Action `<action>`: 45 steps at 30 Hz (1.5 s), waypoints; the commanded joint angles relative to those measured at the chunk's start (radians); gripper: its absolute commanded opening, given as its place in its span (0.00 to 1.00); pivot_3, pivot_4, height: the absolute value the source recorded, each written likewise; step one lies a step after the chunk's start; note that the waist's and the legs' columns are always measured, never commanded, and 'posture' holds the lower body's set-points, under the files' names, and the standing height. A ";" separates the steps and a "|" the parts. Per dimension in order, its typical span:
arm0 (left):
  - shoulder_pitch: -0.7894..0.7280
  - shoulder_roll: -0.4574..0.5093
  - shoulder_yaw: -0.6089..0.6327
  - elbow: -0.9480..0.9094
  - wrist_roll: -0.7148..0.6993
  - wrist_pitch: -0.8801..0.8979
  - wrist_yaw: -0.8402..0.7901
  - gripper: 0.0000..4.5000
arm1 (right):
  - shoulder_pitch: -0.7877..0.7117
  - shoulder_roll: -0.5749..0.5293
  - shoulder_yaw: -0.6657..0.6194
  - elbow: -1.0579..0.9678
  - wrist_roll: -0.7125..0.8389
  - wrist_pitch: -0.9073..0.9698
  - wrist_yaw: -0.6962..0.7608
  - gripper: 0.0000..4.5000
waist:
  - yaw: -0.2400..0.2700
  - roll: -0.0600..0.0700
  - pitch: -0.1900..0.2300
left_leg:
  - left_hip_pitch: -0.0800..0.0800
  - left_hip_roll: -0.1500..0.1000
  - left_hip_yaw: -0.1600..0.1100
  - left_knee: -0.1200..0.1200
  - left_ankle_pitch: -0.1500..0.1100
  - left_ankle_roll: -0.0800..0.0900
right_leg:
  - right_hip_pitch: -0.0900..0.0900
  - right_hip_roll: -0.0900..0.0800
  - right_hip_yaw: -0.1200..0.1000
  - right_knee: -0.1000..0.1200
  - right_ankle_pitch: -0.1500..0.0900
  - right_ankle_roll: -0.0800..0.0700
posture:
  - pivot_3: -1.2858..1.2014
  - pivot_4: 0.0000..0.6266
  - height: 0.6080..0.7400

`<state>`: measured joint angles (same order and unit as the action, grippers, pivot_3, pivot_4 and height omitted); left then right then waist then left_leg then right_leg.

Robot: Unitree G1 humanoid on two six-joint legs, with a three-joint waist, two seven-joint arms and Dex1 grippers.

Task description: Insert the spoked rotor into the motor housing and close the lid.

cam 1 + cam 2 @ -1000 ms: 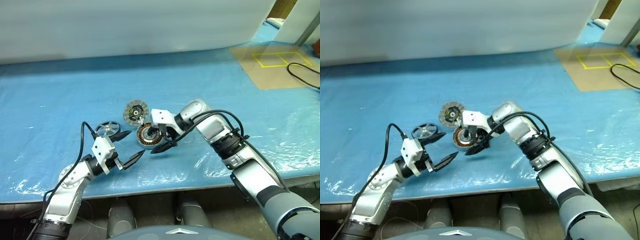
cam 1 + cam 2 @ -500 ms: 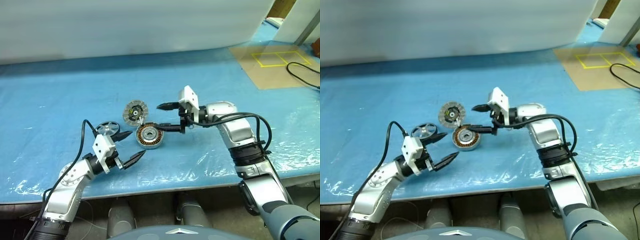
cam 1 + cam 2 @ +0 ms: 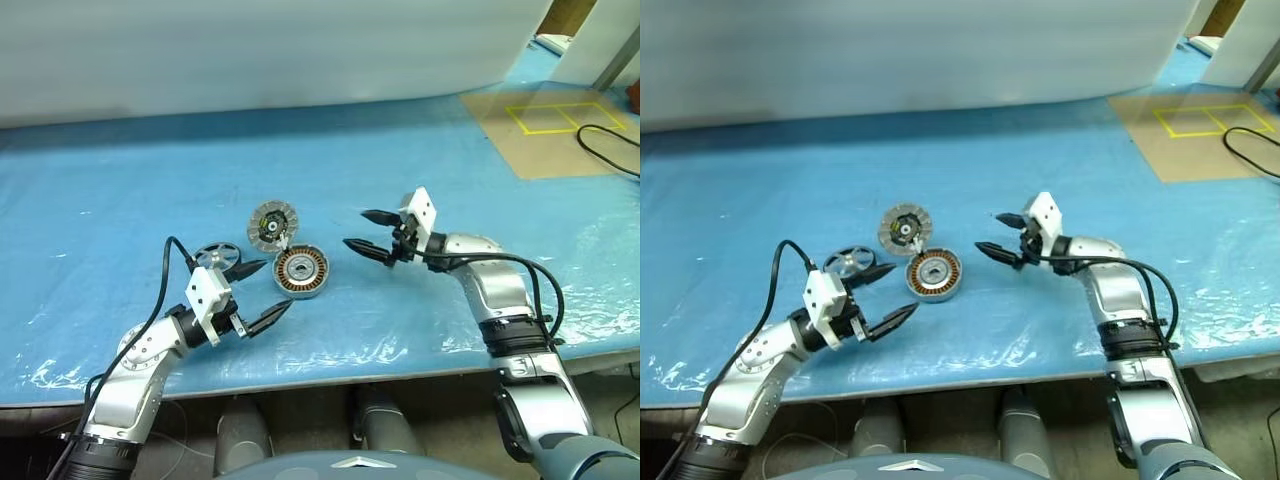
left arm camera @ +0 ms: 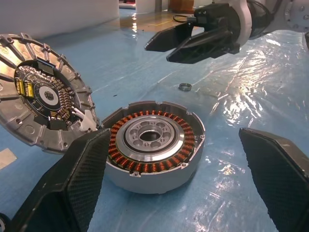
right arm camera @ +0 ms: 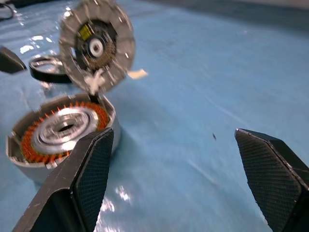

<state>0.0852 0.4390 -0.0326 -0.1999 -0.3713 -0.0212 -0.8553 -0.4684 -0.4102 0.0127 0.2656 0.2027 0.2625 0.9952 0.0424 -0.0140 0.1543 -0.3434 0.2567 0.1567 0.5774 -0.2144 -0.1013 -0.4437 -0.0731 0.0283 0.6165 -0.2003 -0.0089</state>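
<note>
**Q:** Rotor position — where does the spoked rotor (image 3: 215,257) lie, and why does that matter?

**A:** It rests flat on the blue sheet (image 3: 420,170), just beside the upper finger of the left gripper (image 3: 256,294) and near the motor housing (image 3: 300,272), which lies on the robot's right of it. It is not in the housing, so the insertion is judged not yet done.

**Q:** How is the housing presented?

**A:** Open side up. The left wrist view shows copper windings ringing a silver core with a dark central hole, a face that can receive the rotor from above. The lid (image 3: 271,225) leans tilted at the far rim of the housing, ribbed face and green-yellow centre turned toward the robot. A white tab appears to join lid and housing, though whether it is a hinge cannot be told. So placed, the lid leaves the opening clear.

**Q:** And the grippers?

**A:** Both are empty, fingers spread wide. The left gripper hangs low with the housing framed between its fingers. The right gripper (image 3: 369,232) hovers apart on the far side, pointing back toward the housing.

**Q:** What else is visible?

**A:** A small ring (image 4: 185,86) lies loose on the sheet beyond the housing.
</note>
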 commanded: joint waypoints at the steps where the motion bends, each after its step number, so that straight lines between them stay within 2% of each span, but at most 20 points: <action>1: 0.004 0.010 0.016 -0.030 -0.011 -0.007 -0.004 1.00 | 0.018 -0.021 -0.020 0.020 0.002 -0.041 -0.024 0.94 | -0.001 0.000 0.000 | 0.000 0.000 0.000 0.000 0.000 0.000 | 0.000 0.000 0.000 0.000 0.000 0.000 | 0.52 0.24 1.00; 12: 0.009 0.008 0.017 -0.006 -0.005 -0.023 -0.012 1.00 | 0.030 -0.044 0.020 0.203 -0.086 -0.132 -0.093 0.94 | -0.002 0.000 0.000 | 0.000 0.000 0.000 0.000 0.000 0.000 | 0.000 0.000 0.000 -0.001 0.000 0.000 | 0.52 0.24 1.00; 15: 0.011 0.009 0.018 -0.007 -0.004 -0.025 -0.012 1.00 | 0.047 -0.069 0.044 0.246 -0.116 -0.168 -0.079 0.80 | 0.000 0.000 0.000 | 0.000 0.000 0.000 0.000 -0.001 0.001 | 0.001 0.000 0.000 -0.001 0.000 0.000 | 0.52 0.24 1.00; 23: 0.019 0.010 0.022 -0.010 -0.001 -0.030 -0.009 1.00 | 0.051 -0.098 0.087 0.265 -0.139 -0.212 -0.048 0.18 | 0.000 0.000 -0.001 | 0.002 0.000 0.000 0.000 -0.002 0.004 | 0.004 0.000 -0.001 -0.003 0.000 0.000 | 0.52 0.24 1.00; 24: 0.021 0.010 0.022 -0.012 0.000 -0.031 -0.008 1.00 | 0.049 -0.096 0.090 0.260 -0.139 -0.213 -0.046 0.13 | 0.000 0.000 -0.001 | 0.002 0.000 0.000 0.000 -0.002 0.004 | 0.004 0.000 -0.001 -0.003 0.000 0.000 | 0.52 0.24 1.00; 33: 0.040 0.017 0.031 -0.052 -0.006 -0.017 0.016 1.00 | -0.051 0.001 0.064 0.074 -0.019 -0.105 -0.035 0.13 | -0.013 0.001 0.000 | 0.001 0.002 0.000 -0.002 -0.002 0.004 | 0.001 0.000 0.000 -0.003 0.000 0.000 | 0.52 0.24 1.00; 41: 0.060 0.025 0.039 -0.062 -0.009 -0.018 0.031 1.00 | -0.140 0.042 0.120 -0.112 0.045 0.035 0.031 0.13 | -0.005 0.003 0.001 | -0.003 0.001 0.000 -0.002 0.000 0.001 | -0.004 0.001 -0.001 -0.004 0.000 0.000 | 0.52 0.24 1.00; 45: 0.070 0.018 0.036 -0.045 -0.002 -0.034 0.028 1.00 | -0.155 0.039 0.199 -0.150 0.006 0.066 0.050 0.13 | -0.002 0.003 0.001 | -0.003 0.001 0.000 -0.002 0.000 0.001 | -0.004 0.000 -0.002 -0.005 0.000 0.000 | 0.52 0.24 1.00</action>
<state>0.1522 0.4568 -0.0059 -0.2280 -0.3701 -0.0358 -0.8251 -0.6063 -0.3683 0.1999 0.1664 0.2111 0.3220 1.0382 0.0404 -0.0113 0.1554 -0.3467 0.2574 0.1567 0.5753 -0.2145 -0.1010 -0.4478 -0.0729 0.0267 0.6112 -0.2002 -0.0086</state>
